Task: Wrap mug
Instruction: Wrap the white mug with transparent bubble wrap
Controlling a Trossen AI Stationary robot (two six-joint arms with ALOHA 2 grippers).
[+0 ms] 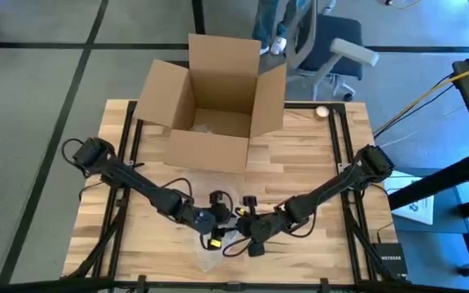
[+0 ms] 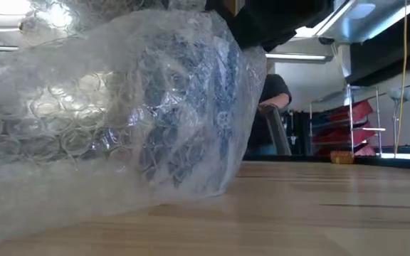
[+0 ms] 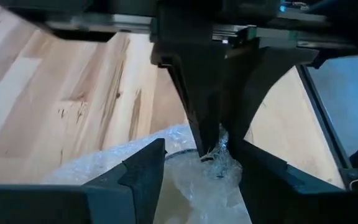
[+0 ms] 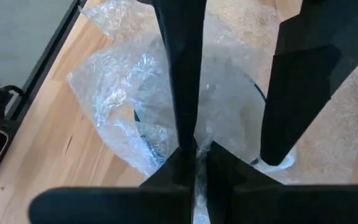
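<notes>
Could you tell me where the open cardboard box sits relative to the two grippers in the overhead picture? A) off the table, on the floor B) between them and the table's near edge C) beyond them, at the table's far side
C: the cardboard box stands at the far side of the table, while the left gripper and right gripper meet over the bubble wrap near the front edge.

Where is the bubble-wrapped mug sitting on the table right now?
In the high view the bubble-wrapped mug lies near the table's front edge, at its middle, between the left gripper and right gripper, in front of the open cardboard box.
</notes>
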